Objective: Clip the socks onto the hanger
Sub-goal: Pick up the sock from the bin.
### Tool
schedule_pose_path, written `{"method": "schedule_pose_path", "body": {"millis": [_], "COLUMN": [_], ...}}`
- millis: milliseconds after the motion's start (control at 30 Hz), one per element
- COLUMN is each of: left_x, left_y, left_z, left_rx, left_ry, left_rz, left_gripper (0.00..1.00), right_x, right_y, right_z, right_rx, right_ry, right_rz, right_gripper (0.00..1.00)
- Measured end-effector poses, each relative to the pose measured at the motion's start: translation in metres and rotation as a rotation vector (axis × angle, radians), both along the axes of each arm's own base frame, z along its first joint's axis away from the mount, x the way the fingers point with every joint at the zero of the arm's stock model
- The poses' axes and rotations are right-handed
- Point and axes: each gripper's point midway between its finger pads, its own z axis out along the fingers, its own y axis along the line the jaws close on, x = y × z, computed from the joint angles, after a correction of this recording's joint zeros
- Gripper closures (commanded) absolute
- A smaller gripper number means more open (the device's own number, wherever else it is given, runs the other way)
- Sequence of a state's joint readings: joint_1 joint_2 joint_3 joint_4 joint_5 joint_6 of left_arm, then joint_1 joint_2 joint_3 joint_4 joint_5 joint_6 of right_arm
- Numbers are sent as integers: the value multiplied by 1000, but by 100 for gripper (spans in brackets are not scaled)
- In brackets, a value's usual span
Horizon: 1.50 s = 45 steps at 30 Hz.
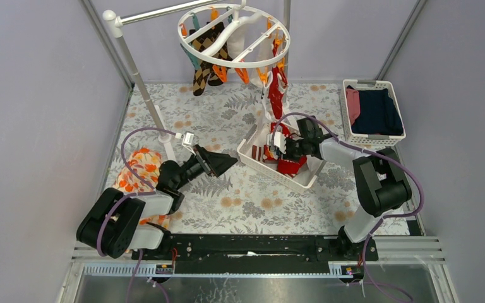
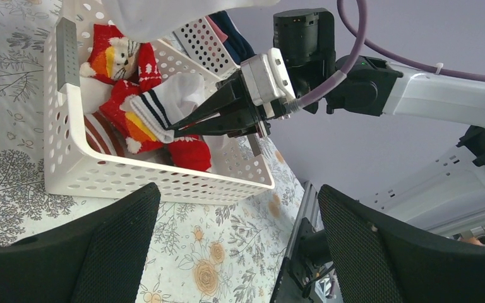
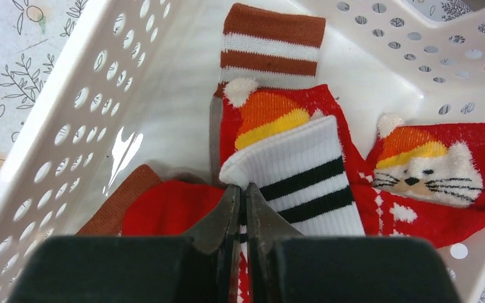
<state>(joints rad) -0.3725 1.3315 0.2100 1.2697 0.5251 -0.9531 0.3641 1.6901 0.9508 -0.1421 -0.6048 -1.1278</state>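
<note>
The round white hanger point(image 1: 240, 35) hangs at the back, with argyle socks point(image 1: 204, 63) and a red patterned sock point(image 1: 276, 88) clipped to it. More socks lie in a white slatted basket point(image 1: 252, 161): red Christmas ones point(image 3: 436, 173), a brown-striped one point(image 3: 271, 41) and a white sock with black stripes point(image 3: 303, 173). My right gripper point(image 3: 240, 189) reaches into the basket and is shut on the white sock's cuff; it also shows in the left wrist view point(image 2: 173, 126). My left gripper point(image 2: 233, 252) hovers open over the mat beside the basket, holding nothing.
A second white basket point(image 1: 372, 136) with navy and pink clothes sits at the back right. An orange floral cloth point(image 1: 137, 167) lies by the left arm. The grey pole point(image 1: 142, 82) stands at the back left. A floral mat point(image 1: 259, 202) covers the table.
</note>
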Motion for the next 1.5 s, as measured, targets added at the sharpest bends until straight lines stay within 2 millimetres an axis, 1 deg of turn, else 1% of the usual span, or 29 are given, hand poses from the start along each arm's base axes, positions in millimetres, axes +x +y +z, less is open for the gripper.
{"method": "schedule_pose_path", "body": {"millis": [133, 300, 400, 500, 567, 633, 700, 767, 900, 1000, 1100, 1233, 1333, 1367, 1433, 1500], "left_x": [-2, -5, -6, -6, -7, -7, -7, -7, -8, -8, -8, -8, -8, -8, -8, -8], "left_y": [-1, -1, -1, -1, -1, -1, -1, -1, -1, -1, -2, -1, -1, -1, -1, 0], "left_z": [1, 1, 2, 2, 2, 1, 2, 2, 3, 2, 1, 0, 0, 0, 1, 1], "left_rx": [-3, -6, -8, -11, -13, -15, -17, -18, -20, -19, -20, -22, -23, -23, -24, -26], "left_ry": [-7, -11, -16, -16, -15, -15, -15, -18, -21, -17, -11, -4, -2, -2, -5, -6], "left_rz": [-12, -23, -30, -34, -39, -44, -44, -46, -50, -54, -58, -58, -61, -62, -63, -61], "left_gripper": [1, 1, 1, 1, 1, 1, 1, 1, 1, 1, 1, 1, 1, 1, 1, 1], "right_x": [1, 4, 2, 1, 0, -1, -1, -2, -4, -1, 5, 6, 6, 7, 8, 8], "right_y": [1, 2, 1, -1, 0, 2, 3, 3, 6, 8, 11, 15, 18, 20, 21, 23], "right_z": [3, 12, 19, 22, 23, 22, 19, 15, 11, 13, 16, 13, 14, 15, 17, 19], "right_rx": [7, 33, 64, 78, 85, 95, 97, 100, 116, 134, 161, 183, 197, 203, 215, 230], "right_ry": [13, 27, 47, 65, 72, 87, 104, 127, 164, 172, 164, 169, 174, 173, 177, 193], "right_rz": [-18, -36, -46, -50, -51, -48, -54, -63, -77, -98, -126, -157, -169, -171, -179, -191], "right_gripper": [98, 96, 89, 84, 83, 81, 73, 67, 64, 60, 61, 71, 73, 72, 63, 60]}}
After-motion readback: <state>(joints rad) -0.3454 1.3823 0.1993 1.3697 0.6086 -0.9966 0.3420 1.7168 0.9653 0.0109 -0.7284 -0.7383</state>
